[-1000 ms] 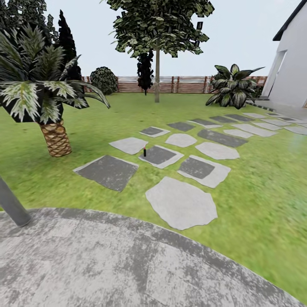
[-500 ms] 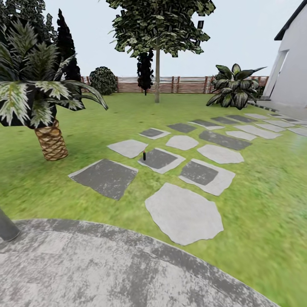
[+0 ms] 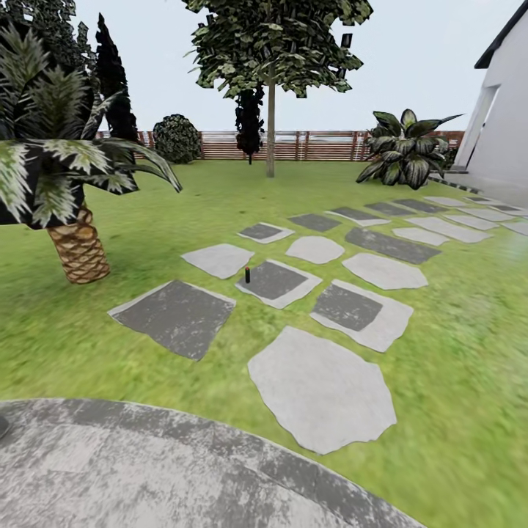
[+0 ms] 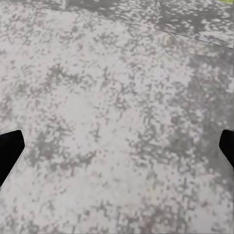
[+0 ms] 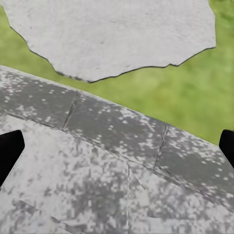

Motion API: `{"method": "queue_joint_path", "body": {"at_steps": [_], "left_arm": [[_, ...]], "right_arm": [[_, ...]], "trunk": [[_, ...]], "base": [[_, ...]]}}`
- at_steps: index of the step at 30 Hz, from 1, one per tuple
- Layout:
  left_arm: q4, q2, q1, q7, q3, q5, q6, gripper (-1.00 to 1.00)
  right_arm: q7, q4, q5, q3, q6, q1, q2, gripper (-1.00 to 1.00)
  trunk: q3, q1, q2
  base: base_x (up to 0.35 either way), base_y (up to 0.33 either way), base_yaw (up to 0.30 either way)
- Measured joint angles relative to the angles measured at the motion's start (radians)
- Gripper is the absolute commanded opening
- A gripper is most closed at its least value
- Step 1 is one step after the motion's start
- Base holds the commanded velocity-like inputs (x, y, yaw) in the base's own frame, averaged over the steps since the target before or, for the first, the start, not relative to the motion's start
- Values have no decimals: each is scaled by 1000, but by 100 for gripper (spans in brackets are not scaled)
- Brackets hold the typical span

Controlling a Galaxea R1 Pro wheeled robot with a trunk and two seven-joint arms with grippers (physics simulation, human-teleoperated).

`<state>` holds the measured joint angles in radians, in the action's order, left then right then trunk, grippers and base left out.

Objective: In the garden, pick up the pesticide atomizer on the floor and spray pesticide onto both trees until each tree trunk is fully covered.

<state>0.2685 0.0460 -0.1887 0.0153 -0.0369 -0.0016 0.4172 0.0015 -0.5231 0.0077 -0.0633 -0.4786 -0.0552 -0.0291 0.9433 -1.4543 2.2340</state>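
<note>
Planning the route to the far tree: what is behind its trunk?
Behind the tree trunk runs the slatted brown fence, with a dark conifer beside it. The fence section directly behind the trunk is covered.

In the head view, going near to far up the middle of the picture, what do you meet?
Round grey stone paving → large pale irregular stepping stone → small dark upright object on a stepping stone → tall tree with thin straight trunk → brown slatted wooden fence.

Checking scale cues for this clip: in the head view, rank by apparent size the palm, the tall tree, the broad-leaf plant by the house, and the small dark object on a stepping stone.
1. Palm and tall tree: alike; palm is nearer, so unranked.
2. Broad-leaf plant.
3. Small dark object.
</note>
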Motion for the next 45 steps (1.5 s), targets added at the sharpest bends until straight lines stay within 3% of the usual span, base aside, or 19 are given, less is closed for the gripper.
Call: {"method": "queue_joint_path", "body": {"at_steps": [45], "left_arm": [[0,0,0,0,0,-1,0,100]], "right_arm": [[0,2,0,0,0,0,0,100]], "trunk": [[0,0,0]], "base": [[339,-5,0]]}}
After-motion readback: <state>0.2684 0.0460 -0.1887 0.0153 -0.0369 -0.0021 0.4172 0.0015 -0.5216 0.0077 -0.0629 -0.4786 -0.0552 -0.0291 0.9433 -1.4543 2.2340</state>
